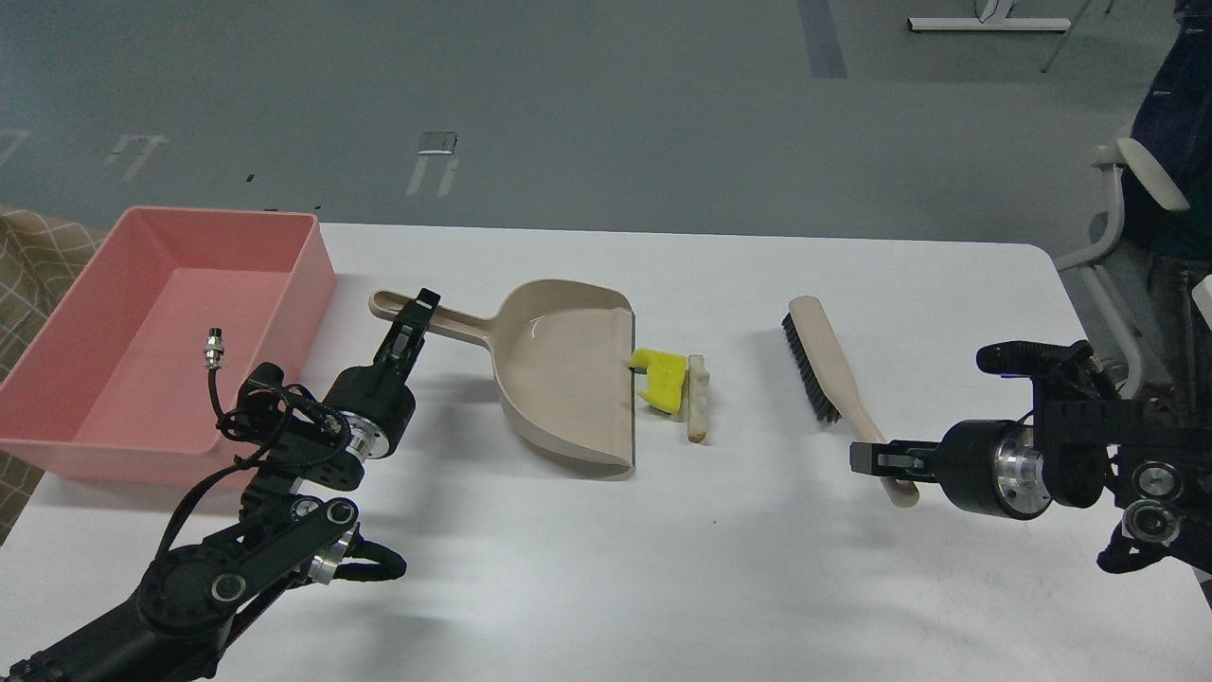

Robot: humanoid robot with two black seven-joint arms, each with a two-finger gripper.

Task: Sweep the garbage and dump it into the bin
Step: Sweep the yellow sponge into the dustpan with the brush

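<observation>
The yellow foam chunk (662, 379) and the off-white stick (698, 397) lie side by side on the white table (606, 568), just right of the beige dustpan's (563, 374) open lip. My left gripper (415, 314) is shut on the dustpan's long handle. My right gripper (877, 459) is shut on the handle end of a beige hand brush (820, 365) with black bristles; the brush lies right of the scraps, apart from them. The pink bin (123, 313) stands at the table's left end and holds nothing.
A chair (1127, 237) stands beyond the table's right edge. Chequered cloth (28, 265) shows behind the bin at the left. The table's far edge runs just behind the bin and dustpan.
</observation>
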